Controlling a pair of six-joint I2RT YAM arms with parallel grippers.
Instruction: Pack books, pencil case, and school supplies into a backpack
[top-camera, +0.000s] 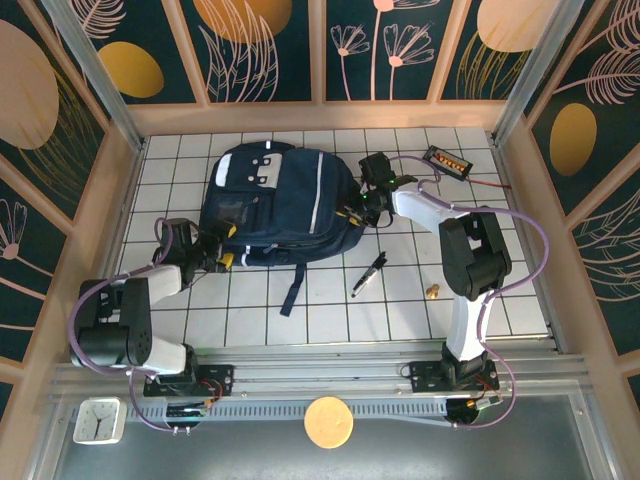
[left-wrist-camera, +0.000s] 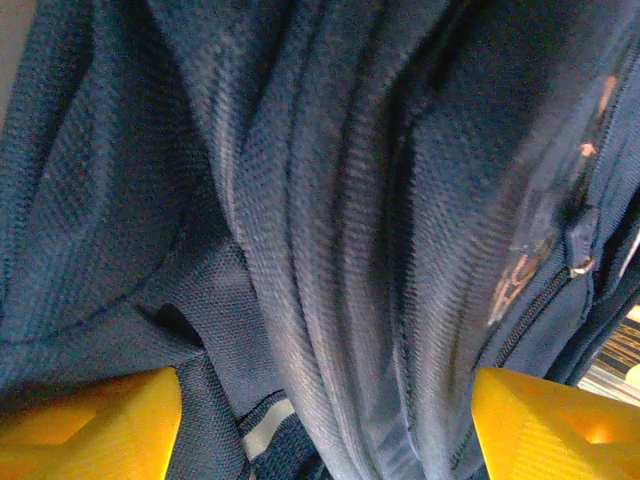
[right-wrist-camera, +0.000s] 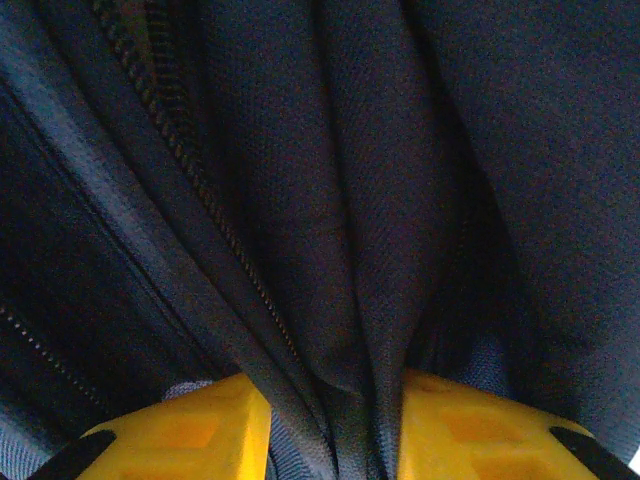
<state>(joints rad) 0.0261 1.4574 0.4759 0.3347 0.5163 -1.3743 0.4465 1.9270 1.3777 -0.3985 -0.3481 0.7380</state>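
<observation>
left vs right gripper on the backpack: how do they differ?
Left gripper has fingers spread wide, backpack fabric bulging loosely between them; right gripper is pinched narrow on a fold of fabric. Left gripper is at the backpack's left side, right gripper at its right side. Both are against the backpack.

Robot lab booth; tiled table (top-camera: 400, 310), framed panels (top-camera: 260, 50) (leaf prints), aluminium mounting rail (top-camera: 320, 362)

The backpack (top-camera: 275, 205) is dark navy fabric with a thin white stripe and white buckles. It lies flat, front pockets upward. The slim black pen (top-camera: 368, 274) lies near the backpack, not touching it.
</observation>
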